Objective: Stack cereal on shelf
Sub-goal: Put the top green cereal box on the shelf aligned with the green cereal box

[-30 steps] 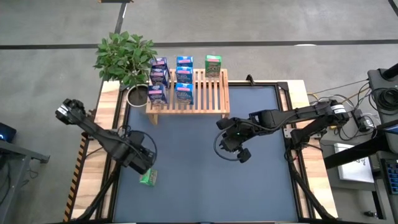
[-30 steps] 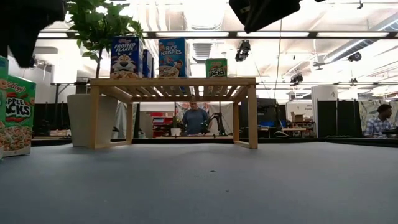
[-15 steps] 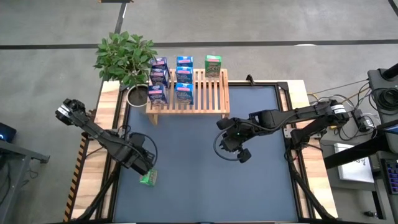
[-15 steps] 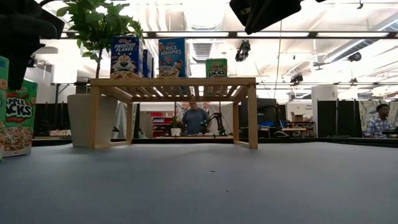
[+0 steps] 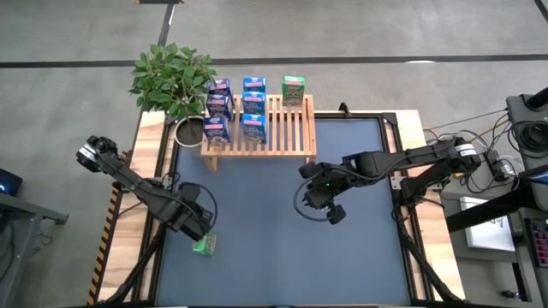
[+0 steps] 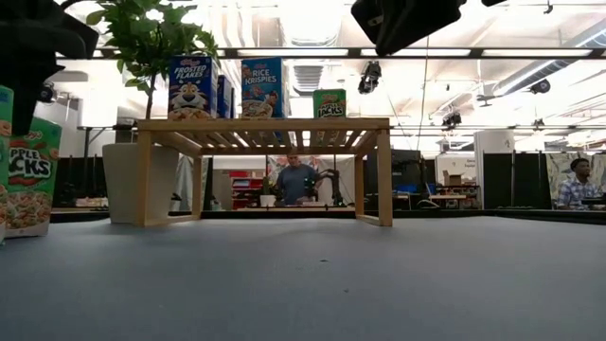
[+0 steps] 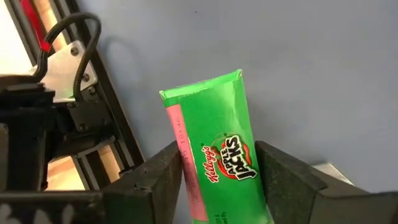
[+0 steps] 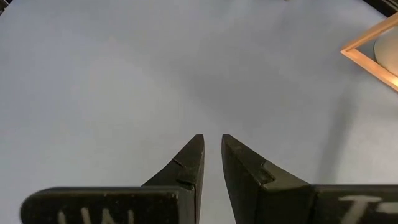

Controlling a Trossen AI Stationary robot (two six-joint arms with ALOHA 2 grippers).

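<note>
Nearest the front edge of the blue-grey table mat (image 5: 282, 248), at its left side, a green Apple Jacks box (image 7: 214, 149) stands upright on the mat, and the left gripper (image 7: 217, 171) is down around it: in the left wrist view one dark finger (image 7: 152, 180) sits at each long side of the box, touching or just off the cardboard, so whether the jaws are clamped on it cannot be told. In the low view the same box shows at the far left edge, its base on the mat. In the high view the left arm reaches in from the table's left side to that box. Farther in, over the middle of the mat and a little to the right, the right gripper (image 5: 330, 210) hangs above bare mat with nothing between its fingers (image 8: 186, 165), which stand nearly together with a thin gap between the tips. Beyond it, at the back of the table, stands the light wooden slatted shelf (image 5: 291, 128). On its top are several blue cereal boxes (image 5: 242, 107) clustered at the left end, among them Frosted Flakes (image 6: 189, 87) and Rice Krispies (image 6: 261, 87), and another green Apple Jacks carton (image 5: 294, 89) standing apart at the back. A potted green plant (image 5: 174, 81) stands just beside the shelf's left end. In the room behind, a person (image 6: 297, 182) shows under the shelf.
</note>
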